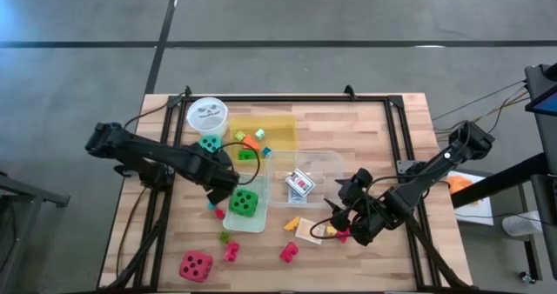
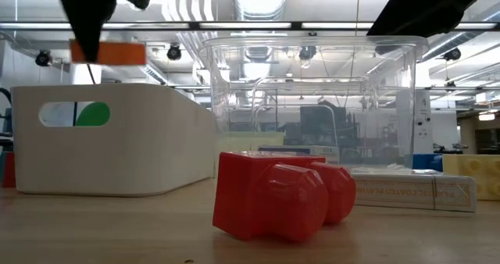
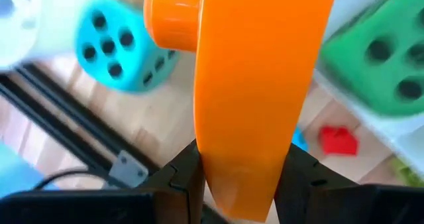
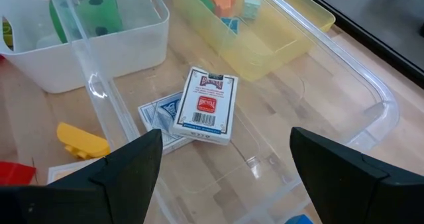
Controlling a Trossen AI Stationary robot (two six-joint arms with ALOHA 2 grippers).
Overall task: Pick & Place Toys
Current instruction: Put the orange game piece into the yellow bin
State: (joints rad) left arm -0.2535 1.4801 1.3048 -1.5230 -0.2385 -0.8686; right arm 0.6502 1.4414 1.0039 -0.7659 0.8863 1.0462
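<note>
One orange block (image 3: 255, 85) clamped level in left end effector (image 1: 228, 177), long axis running crosswise to the fingers, hanging above the surface (image 1: 392, 137). Yellow tray (image 1: 283, 124) just ahead, nearer this arm. Right end effector (image 4: 225, 158) spread wide, holding nothing, over card packs (image 4: 205, 108).

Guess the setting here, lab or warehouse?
Likely a robotics lab or test hall: a wooden table on a bare concrete floor, strip lights and ceiling-hung cameras overhead, and cables running off the rig.
</note>
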